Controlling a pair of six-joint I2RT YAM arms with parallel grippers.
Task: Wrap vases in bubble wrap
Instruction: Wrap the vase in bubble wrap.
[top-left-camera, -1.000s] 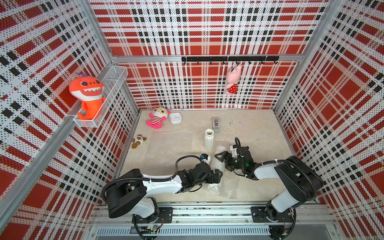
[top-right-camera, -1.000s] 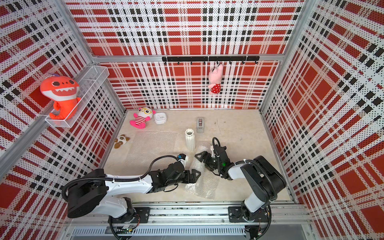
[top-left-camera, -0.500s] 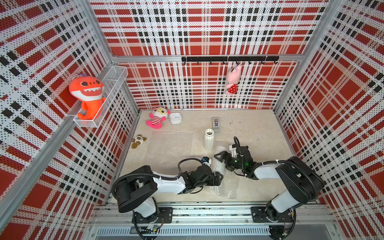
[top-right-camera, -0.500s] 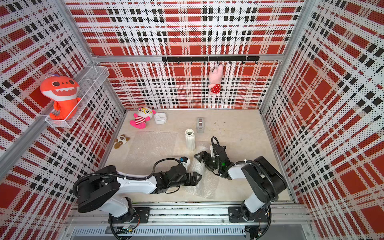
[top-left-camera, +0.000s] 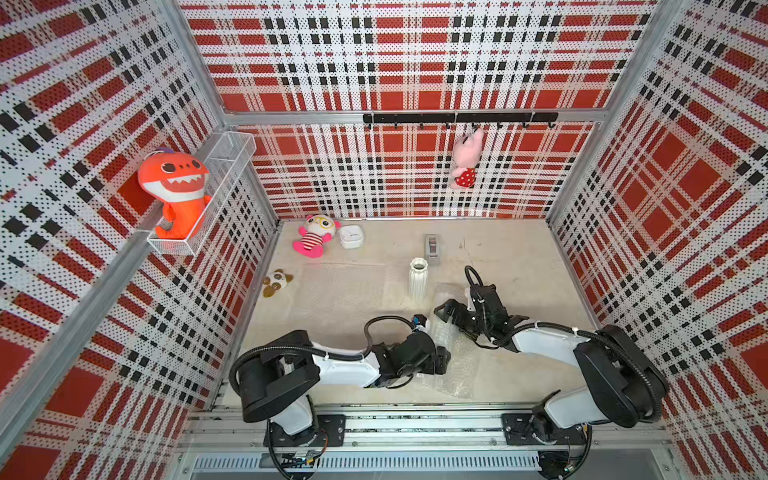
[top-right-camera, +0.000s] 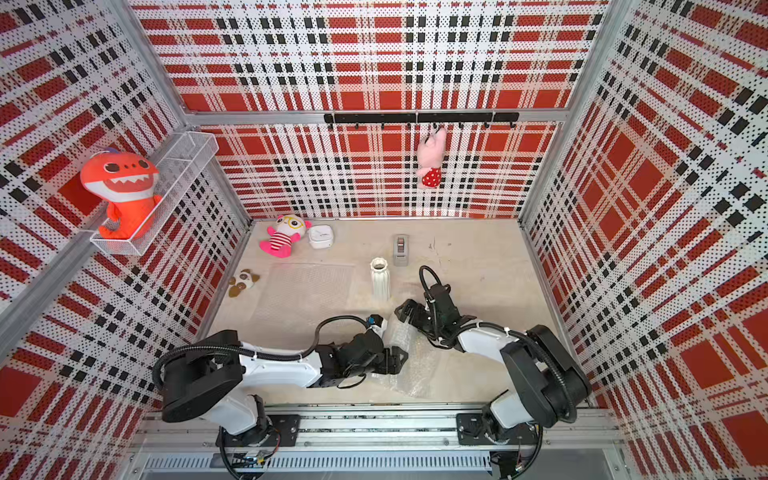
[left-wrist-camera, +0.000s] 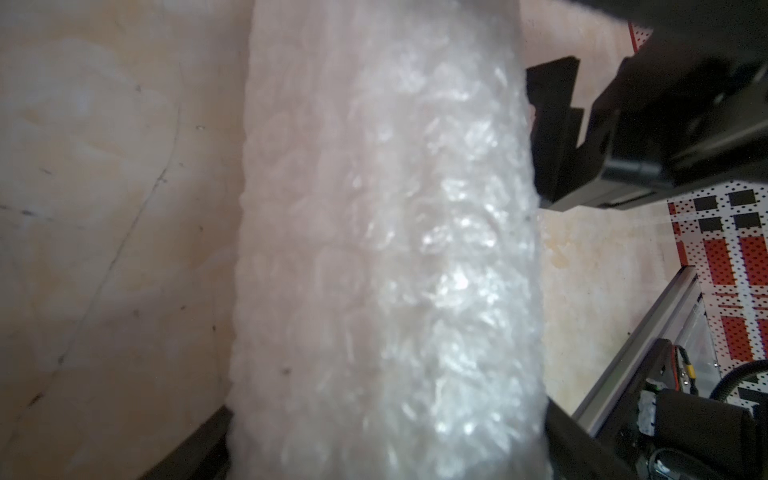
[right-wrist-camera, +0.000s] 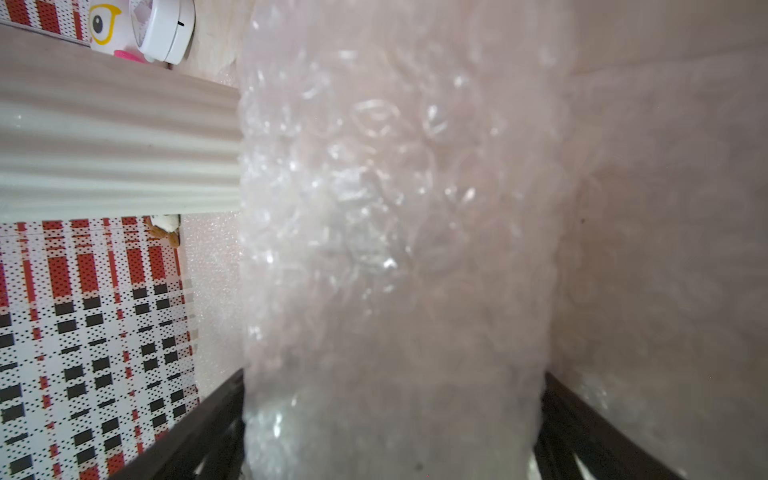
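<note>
Left tool (top-left-camera: 444, 360) and right tool (top-left-camera: 445, 314) each straddle the bubble-wrap roll (left-wrist-camera: 382, 249), fingers against the bubble wrap (right-wrist-camera: 395, 208); whether either is clamped or released cannot be told. It lies on the table (top-left-camera: 519, 266) near the bare vase (top-left-camera: 417, 282).

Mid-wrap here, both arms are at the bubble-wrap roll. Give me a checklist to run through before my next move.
1. Bubble-wrap roll sits between left pincer and right pincer: ok.
2. Left pincer grip: cannot tell; its fingers flank the roll, contact unclear.
3. Right pincer grip: cannot tell; its fingers flank the roll in its wrist view.
4. Roll closed: not ok; a loose tail lies on the table, no tape seen.
5. Bare vase safe: ok; upright, near the roll.
6. Spare sheet and tape dispenser ready: ok; both on the table.
</note>
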